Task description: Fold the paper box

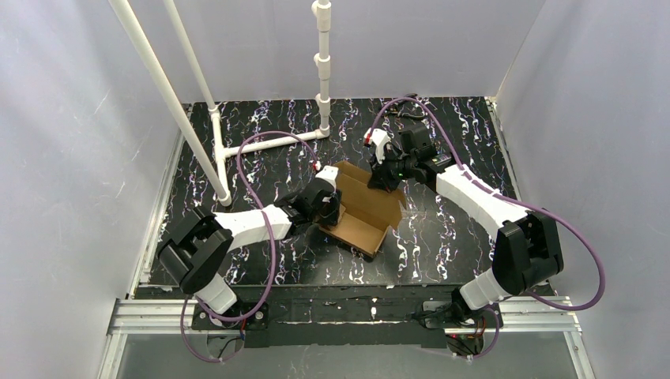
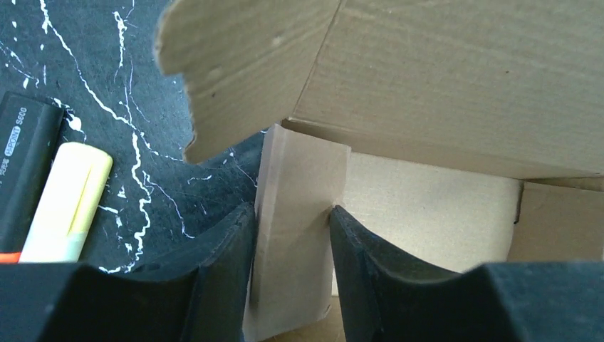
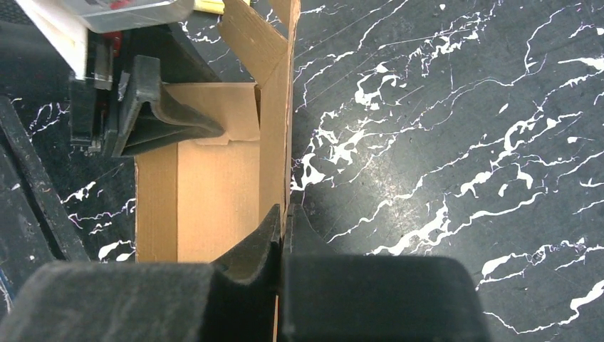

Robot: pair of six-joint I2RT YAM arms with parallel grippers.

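Note:
The paper box (image 1: 362,212) is brown cardboard, partly raised, in the middle of the black marbled table. My left gripper (image 1: 328,199) is at its left side. In the left wrist view this gripper (image 2: 292,217) is closing on a narrow upright flap (image 2: 299,185) of the box, with both fingers touching it. My right gripper (image 1: 385,175) is at the box's far right corner. In the right wrist view it (image 3: 285,214) is shut on the thin edge of an upright side wall (image 3: 274,142). The box floor (image 3: 214,199) lies to the left of that wall.
A black marker with an orange tip (image 2: 25,164) and a pale yellow stick (image 2: 68,199) lie on the table left of the left fingers. A white pipe frame (image 1: 217,142) stands at the back left, with an upright post (image 1: 322,63) behind the box. White walls surround the table.

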